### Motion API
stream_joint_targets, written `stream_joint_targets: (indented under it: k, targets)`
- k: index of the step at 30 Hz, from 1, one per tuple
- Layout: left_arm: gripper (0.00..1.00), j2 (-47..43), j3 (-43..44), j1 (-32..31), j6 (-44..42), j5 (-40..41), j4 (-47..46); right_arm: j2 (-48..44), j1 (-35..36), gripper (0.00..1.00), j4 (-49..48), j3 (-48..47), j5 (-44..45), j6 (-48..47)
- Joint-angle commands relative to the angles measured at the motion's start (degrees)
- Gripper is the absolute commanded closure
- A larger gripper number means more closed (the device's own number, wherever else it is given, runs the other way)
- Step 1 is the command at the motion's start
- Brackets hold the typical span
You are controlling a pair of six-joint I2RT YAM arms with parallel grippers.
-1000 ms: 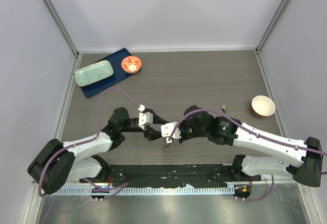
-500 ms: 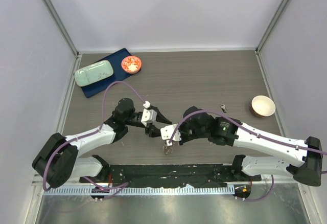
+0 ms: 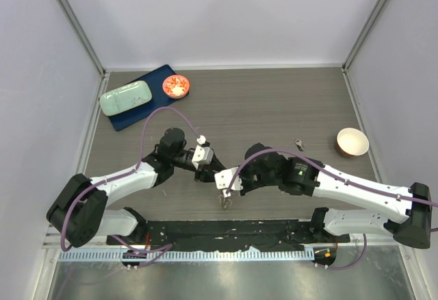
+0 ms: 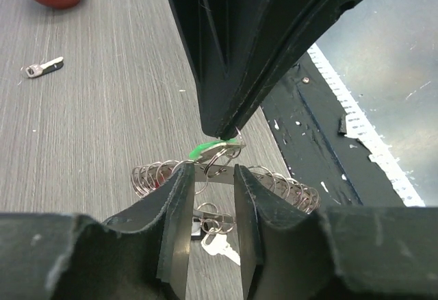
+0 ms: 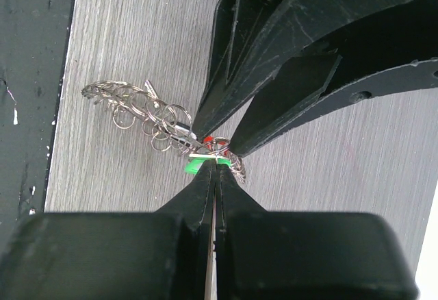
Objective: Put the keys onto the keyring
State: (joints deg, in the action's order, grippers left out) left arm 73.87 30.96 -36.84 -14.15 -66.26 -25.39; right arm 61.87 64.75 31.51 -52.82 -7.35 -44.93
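Over grey table (image 3: 274, 101), at keyring (image 5: 130, 105): right gripper (image 5: 213, 166) angled down, clenched on green key (image 4: 205, 150); left gripper (image 4: 209, 177) level, straddling, grip unclear.

You had nothing to read at that moment: no word, number, label or brand showed legibly in any view.

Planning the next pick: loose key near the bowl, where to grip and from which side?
Pinch the loose key across its narrow shank, coming straight down: it lies flat on the table, so only its thin long edges offer purchase. It lies clear of the bowl, probably leaving finger room.
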Motion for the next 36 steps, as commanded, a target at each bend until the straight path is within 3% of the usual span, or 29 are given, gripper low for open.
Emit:
stream_joint_targets:
  k: [1, 5, 7, 8, 17, 23, 27, 36]
  targets:
    - [0.7, 0.4, 2.26, 0.28, -1.67, -1.94, 0.78, -1.05, 0.46, 0.99, -2.24, -2.91, 0.32, -0.51]
    - [0.83, 0.58, 2.35, 0.28, -1.41, -1.68, 0.6, -0.87, 0.55, 0.99, -2.24, -2.91, 0.41, -0.51]
    - [0.99, 0.4, 2.26, 0.28, -1.05, -1.68, 0.51, -0.96, 0.46, 0.99, -2.24, -2.82, 0.76, -0.42]
    - [1.0, 0.23, 2.18, 0.28, -0.97, -1.77, 0.51, -0.78, 0.55, 0.99, -2.15, -2.9, 1.02, -0.42]
    - [1.0, -2.59, -2.3, 0.71, 2.98, 0.61, -5.45, -2.36, 0.46, 0.99, -0.05, -2.56, 4.54, 0.28]
    - [1.0, -3.02, -4.33, 1.94, 9.22, 1.83, -15.29, -3.77, 0.55, 0.99, 1.45, -1.94, 4.89, 1.24]
    - [1.0, -3.64, -6.7, 2.3, 15.54, 5.16, -24.95, -4.12, 0.46, 0.99, 1.19, -1.06, 4.46, 2.12]
    - [1.0, -6.62, -11.36, 2.3, 24.77, 13.6, -37.1, -4.74, 0.55, 0.99, -1.53, 0.79, 4.1, 3.18]
